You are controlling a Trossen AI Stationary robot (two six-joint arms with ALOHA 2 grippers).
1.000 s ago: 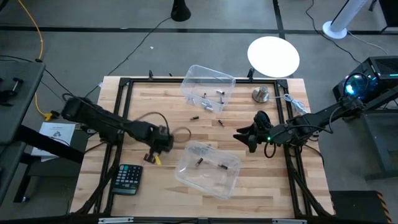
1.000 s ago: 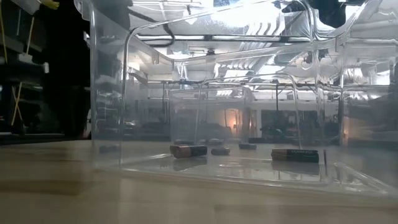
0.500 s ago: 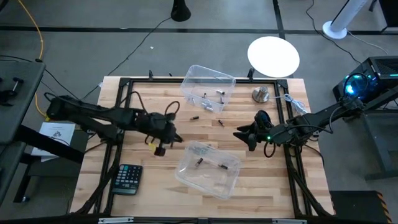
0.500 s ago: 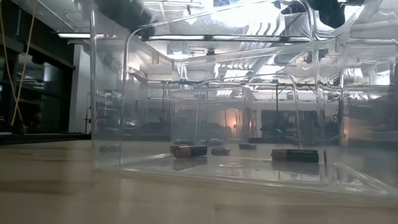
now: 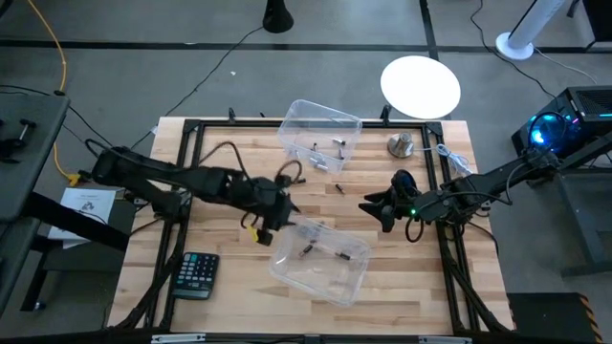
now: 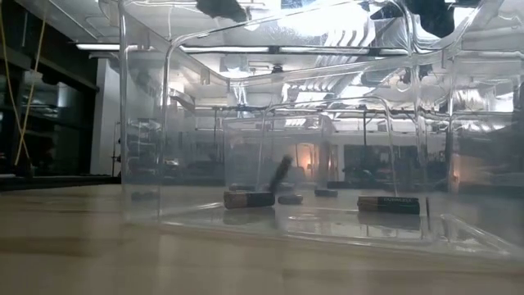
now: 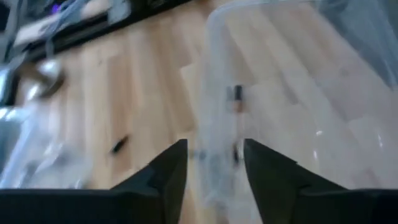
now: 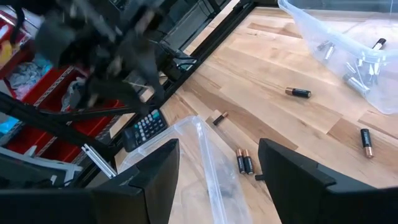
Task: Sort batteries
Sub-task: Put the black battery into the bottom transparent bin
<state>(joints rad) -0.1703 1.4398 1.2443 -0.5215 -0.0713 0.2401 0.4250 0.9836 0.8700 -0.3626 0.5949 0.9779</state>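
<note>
My left gripper [image 5: 289, 220] [image 7: 214, 149] hangs open over the far left rim of the near clear bin [image 5: 356, 279]; nothing shows between its fingers. Inside that bin lie dark batteries [image 5: 307, 249] [image 5: 342, 255]. In the low view another dark battery [image 6: 281, 170] stands tilted above the bin floor. The far clear bin [image 5: 296, 110] holds several silvery batteries [image 5: 338, 145]. Two loose batteries [image 5: 299, 179] [image 5: 338, 188] lie on the wood between the bins. My right gripper [image 5: 367, 210] [image 8: 217, 143] waits open, just right of the near bin.
A black calculator [image 5: 197, 273] lies at the near left. A round silver knob [image 5: 400, 145] sits at the far right beside a white cable [image 5: 449, 158]. A black frame [image 5: 191, 129] runs around the table's edges. A white disc [image 5: 421, 86] stands beyond the far edge.
My left gripper has swung from beside the calculator toward the table's right, ending over the near bin's far left rim. A dark battery now shows tilted inside that bin in the low view, where none stood before.
</note>
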